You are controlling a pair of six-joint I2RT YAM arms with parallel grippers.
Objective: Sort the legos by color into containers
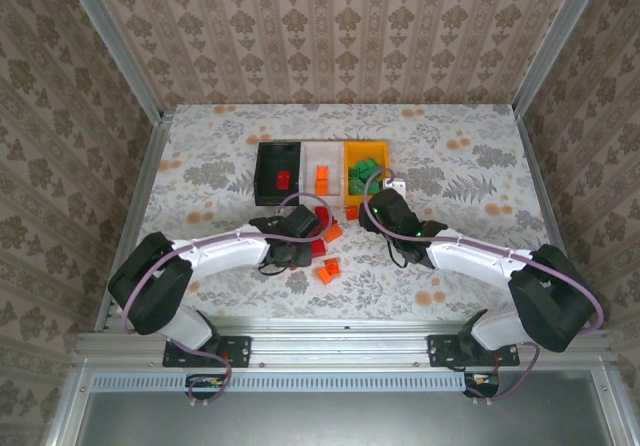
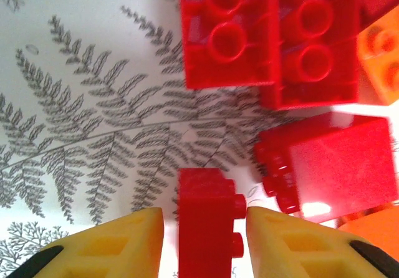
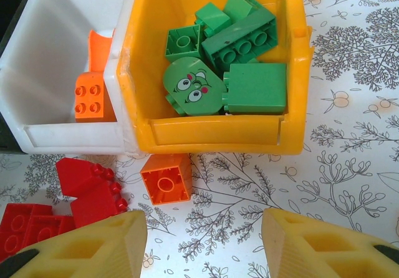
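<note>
Green bricks (image 3: 240, 41) sit in the yellow bin (image 3: 218, 142); loose red and orange bricks (image 3: 166, 178) litter the surface (image 3: 349, 166). Left jaws straddle a red brick (image 2: 202, 222), grip unclear; right jaws gape empty.

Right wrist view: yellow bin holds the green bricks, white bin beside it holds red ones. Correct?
One slip. The yellow bin does hold the green bricks, but the white bin beside it holds orange bricks, not red ones. The right wrist view shows this.
</note>
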